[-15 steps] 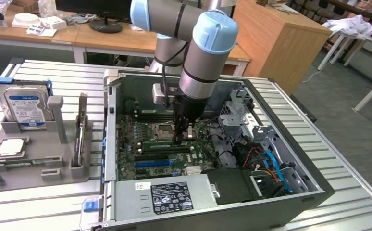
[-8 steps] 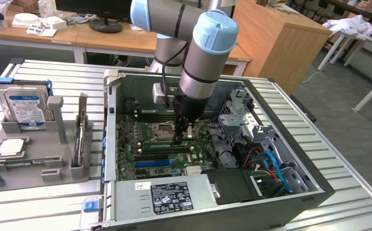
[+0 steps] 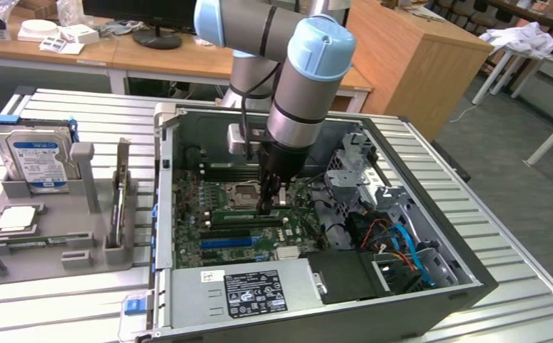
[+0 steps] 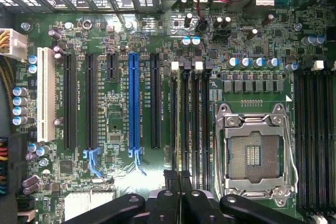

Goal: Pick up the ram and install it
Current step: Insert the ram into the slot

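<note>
My gripper (image 3: 271, 206) reaches down into the open computer case (image 3: 467, 286), just above the motherboard (image 4: 115, 182). Its black fingertips (image 4: 171, 178) are pressed together over the near end of the black memory slots (image 4: 190, 124), beside the empty CPU socket (image 4: 253, 153). A thin green ram stick shows between the fingers. At the exterior view's left, a thin long strip (image 3: 122, 193) stands on edge in a slot of the grey fixture (image 3: 67, 257).
The fixture also holds a silver hard drive (image 3: 36, 158) and a square chip (image 3: 17, 218). Inside the case are a blue expansion slot (image 4: 134, 103), a white slot (image 4: 45, 93), the power supply (image 3: 253, 291) and coloured cables (image 3: 405, 246). The case walls stand close around the arm.
</note>
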You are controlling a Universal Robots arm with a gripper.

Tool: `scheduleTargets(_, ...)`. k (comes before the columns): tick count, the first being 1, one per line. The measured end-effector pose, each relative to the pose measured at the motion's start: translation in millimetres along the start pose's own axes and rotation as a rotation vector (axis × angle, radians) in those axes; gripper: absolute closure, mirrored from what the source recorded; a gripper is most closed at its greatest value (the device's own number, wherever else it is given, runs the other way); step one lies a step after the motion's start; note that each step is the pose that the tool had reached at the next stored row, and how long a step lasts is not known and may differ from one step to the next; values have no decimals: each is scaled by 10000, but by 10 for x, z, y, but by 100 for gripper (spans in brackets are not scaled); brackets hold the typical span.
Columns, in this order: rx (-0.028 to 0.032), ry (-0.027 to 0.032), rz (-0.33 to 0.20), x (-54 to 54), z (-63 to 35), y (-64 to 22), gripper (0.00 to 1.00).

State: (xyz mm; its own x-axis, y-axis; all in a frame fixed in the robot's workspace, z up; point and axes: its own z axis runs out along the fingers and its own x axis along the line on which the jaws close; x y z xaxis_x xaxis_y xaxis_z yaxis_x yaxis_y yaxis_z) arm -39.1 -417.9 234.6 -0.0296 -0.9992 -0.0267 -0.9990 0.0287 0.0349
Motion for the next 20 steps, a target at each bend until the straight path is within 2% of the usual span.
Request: scheduleTargets(20,-12,3,-30,4,19,-5,88)
